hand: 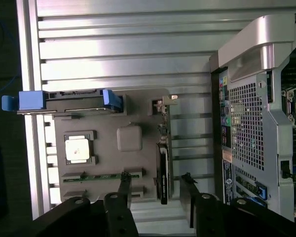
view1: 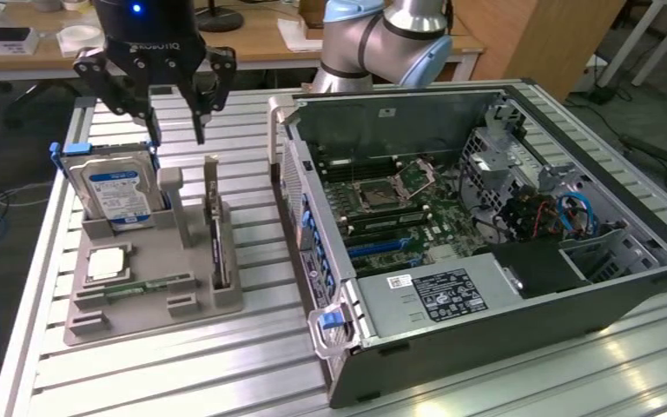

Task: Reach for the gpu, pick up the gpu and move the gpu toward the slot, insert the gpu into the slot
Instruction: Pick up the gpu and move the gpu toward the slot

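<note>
Though upright, gpu [hand: 162,170] mostly edge-on.

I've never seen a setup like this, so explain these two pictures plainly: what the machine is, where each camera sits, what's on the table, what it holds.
This is a robot arm ending in a two-fingered gripper. One picture comes from a camera off the arm, the other from its wrist, looking down past the fingers. On the slatted table sit an open computer case and a grey holder carrying a hard drive, a processor chip, a memory stick and the gpu, standing on edge. The gripper is open above the gpu, holding nothing.
</note>
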Controlling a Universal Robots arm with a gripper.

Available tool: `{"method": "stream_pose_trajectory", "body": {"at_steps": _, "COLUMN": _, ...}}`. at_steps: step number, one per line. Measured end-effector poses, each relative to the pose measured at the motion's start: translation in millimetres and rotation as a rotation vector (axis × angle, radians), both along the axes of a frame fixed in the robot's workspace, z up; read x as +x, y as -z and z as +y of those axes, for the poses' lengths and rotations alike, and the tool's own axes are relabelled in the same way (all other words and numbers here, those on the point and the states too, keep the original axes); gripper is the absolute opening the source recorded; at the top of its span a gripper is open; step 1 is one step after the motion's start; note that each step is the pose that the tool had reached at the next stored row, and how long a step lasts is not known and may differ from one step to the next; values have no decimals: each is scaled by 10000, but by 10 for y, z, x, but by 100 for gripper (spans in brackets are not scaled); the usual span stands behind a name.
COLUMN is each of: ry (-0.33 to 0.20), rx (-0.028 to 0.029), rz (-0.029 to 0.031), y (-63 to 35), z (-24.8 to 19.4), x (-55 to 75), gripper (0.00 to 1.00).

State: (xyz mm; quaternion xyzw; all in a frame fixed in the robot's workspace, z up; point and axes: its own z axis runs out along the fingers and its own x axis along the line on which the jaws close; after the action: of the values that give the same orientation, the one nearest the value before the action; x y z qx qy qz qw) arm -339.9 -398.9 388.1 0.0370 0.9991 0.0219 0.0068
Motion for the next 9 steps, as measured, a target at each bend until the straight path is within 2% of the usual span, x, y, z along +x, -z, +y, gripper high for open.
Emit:
{"method": "stream_pose_trajectory", "body": {"at_steps": 1, "ry": -13, "rx": 0, "rz": 0, "y": 0, "z": 0, "x": 0, "gripper": 53}}
{"method": "stream_pose_trajectory", "body": {"at_steps": 3, "ry": -235, "rx": 0, "rz": 1, "y": 7, "z": 0, "x": -1, "gripper": 53}}
{"method": "stream_pose_trajectory", "body": {"at_steps": 4, "ry": -416, "rx": 0, "rz": -1, "y": 16, "z": 0, "x": -1, "gripper": 59}}
{"method": "stream_pose_trajectory", "body": {"at_steps": 5, "ry": -578, "rx": 0, "rz": 9, "y": 26, "z": 0, "x": 0, "gripper": 59}}
{"method": "stream_pose_trajectory", "body": {"at_steps": 9, "ry": -831, "rx": -1, "rz": 129, "y": 73, "z": -16, "x": 0, "gripper": 59}}
